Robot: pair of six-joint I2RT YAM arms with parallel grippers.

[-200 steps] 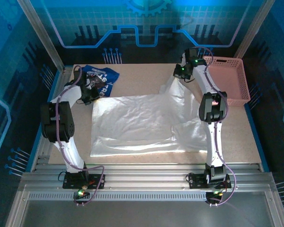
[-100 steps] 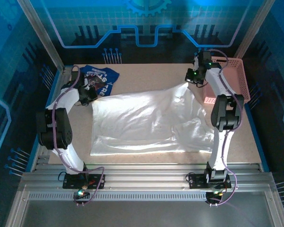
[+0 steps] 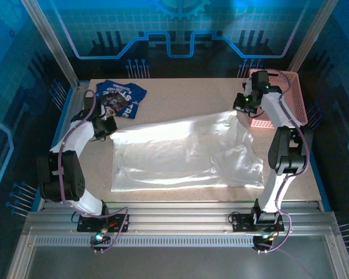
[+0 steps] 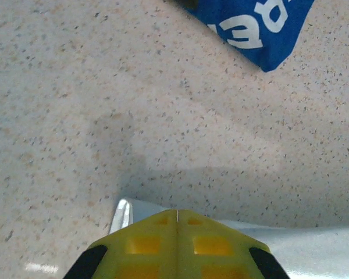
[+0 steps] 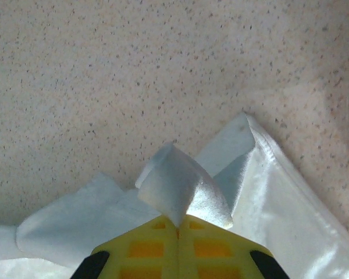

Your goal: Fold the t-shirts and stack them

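White t-shirt (image 3: 180, 154) lies spread mid-worktop (image 3: 180, 93), with left jaws & right jaws clamped shut on its far corners (blue t-shirt (image 3: 119, 99) sits far-left, apart). Risk: right pinch looks thin, so extra tension could slip it; bunched rt side may fold crooked.

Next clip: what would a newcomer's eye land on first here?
The big white t-shirt spread over the middle of the table dominates. It is held taut along its far edge, with the left gripper shut on its far-left corner and the right gripper shut on its far-right corner. Next come the crumpled blue t-shirt at the far left and the pink basket at the far right.
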